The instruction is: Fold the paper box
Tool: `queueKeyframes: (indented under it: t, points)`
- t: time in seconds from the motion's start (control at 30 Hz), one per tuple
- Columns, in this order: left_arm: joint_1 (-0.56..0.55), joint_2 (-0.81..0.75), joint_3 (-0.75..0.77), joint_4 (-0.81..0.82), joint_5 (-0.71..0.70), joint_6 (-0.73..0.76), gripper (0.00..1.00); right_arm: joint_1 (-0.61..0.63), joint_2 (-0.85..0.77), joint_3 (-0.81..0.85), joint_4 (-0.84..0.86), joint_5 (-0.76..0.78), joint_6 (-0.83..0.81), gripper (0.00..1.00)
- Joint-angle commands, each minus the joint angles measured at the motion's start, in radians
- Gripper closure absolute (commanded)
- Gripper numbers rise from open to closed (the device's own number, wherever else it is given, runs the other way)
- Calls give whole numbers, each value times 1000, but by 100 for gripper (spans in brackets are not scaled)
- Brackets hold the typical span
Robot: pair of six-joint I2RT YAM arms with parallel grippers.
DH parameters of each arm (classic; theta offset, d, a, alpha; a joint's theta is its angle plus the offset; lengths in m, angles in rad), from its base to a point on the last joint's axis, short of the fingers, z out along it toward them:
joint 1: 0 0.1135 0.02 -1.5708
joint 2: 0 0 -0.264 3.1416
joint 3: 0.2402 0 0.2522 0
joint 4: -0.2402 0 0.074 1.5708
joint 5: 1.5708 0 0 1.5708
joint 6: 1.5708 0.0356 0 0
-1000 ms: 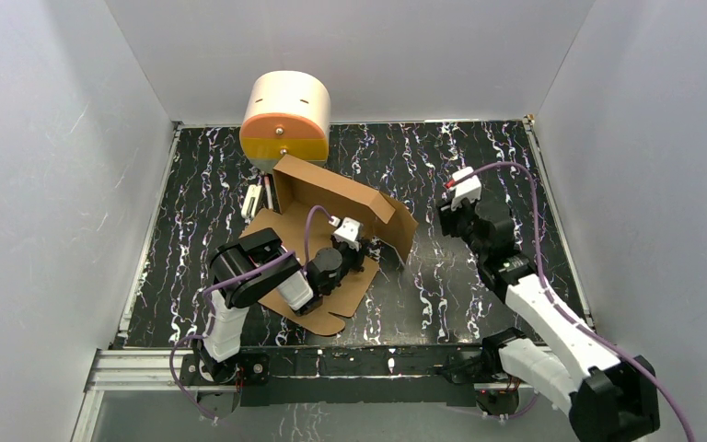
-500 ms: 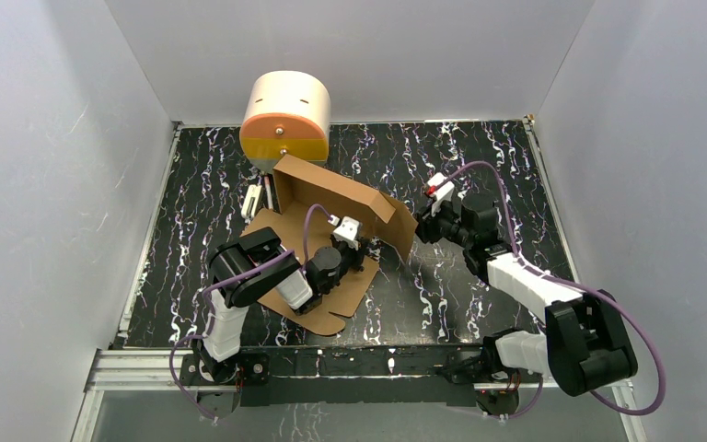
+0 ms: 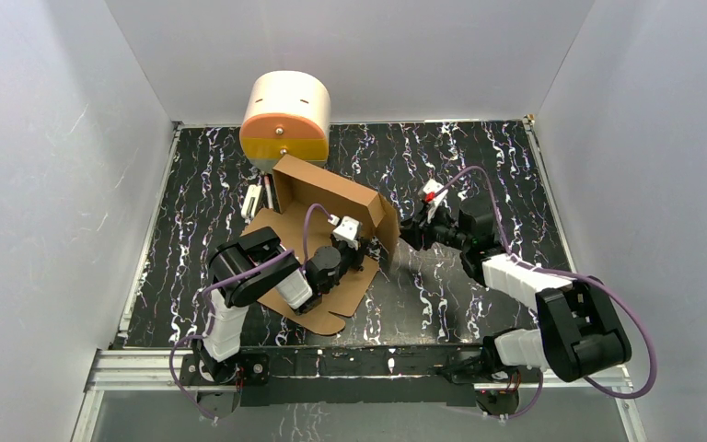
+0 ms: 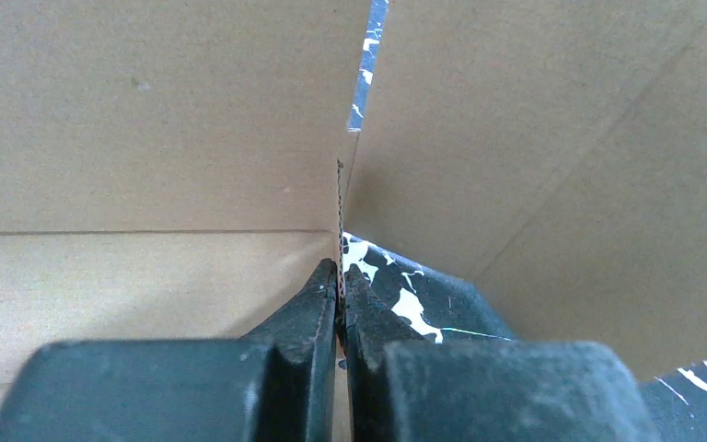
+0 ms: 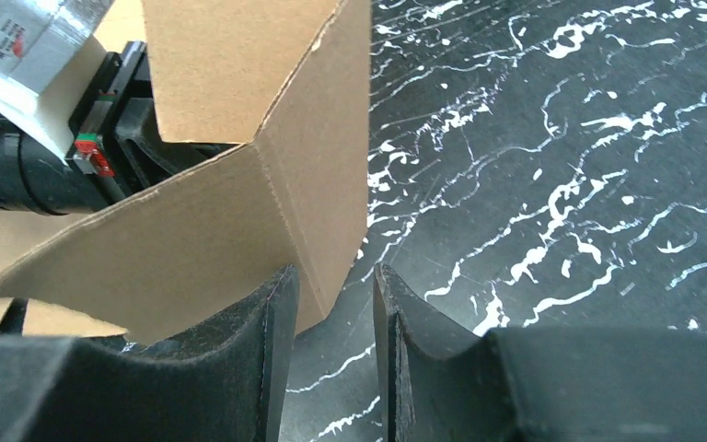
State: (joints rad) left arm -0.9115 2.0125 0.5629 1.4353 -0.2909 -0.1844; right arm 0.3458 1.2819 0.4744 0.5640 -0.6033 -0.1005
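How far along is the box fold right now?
Done: the back wall of the paper box stands. In hand: the left gripper, shut, sits in the inner corner; the right gripper, jaws open, straddles the edge of the side flap. Left: the near panel lies flat on the table.

paper box (image 3: 327, 198) on table (image 3: 479, 157), cylinder (image 3: 285, 115) behind it

The right end effector (image 5: 333, 276) holds its two dark fingers (image 5: 239, 350) apart. The lower corner of the paper box (image 5: 221, 221) flap reaches into the gap between them. Black, white-veined tabletop (image 5: 562, 138) spreads right of the box.
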Motion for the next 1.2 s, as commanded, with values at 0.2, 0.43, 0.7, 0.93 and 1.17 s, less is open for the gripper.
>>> queueKeyframes:
  t: [0.2,0.43,0.7,0.93,1.17]
  points:
    - [4,-46,8,11,42,-1,100,62,94,-3,217,-10,70,56]
    - [5,-50,5,11,49,-3,100,131,146,-13,339,76,86,54]
    - [6,-142,-37,3,33,-9,93,146,191,-47,437,119,85,54]
    - [7,-215,-73,-41,28,-26,83,149,194,-48,429,109,78,53]
    - [8,-304,-142,-71,6,-57,76,155,192,-54,432,86,76,53]
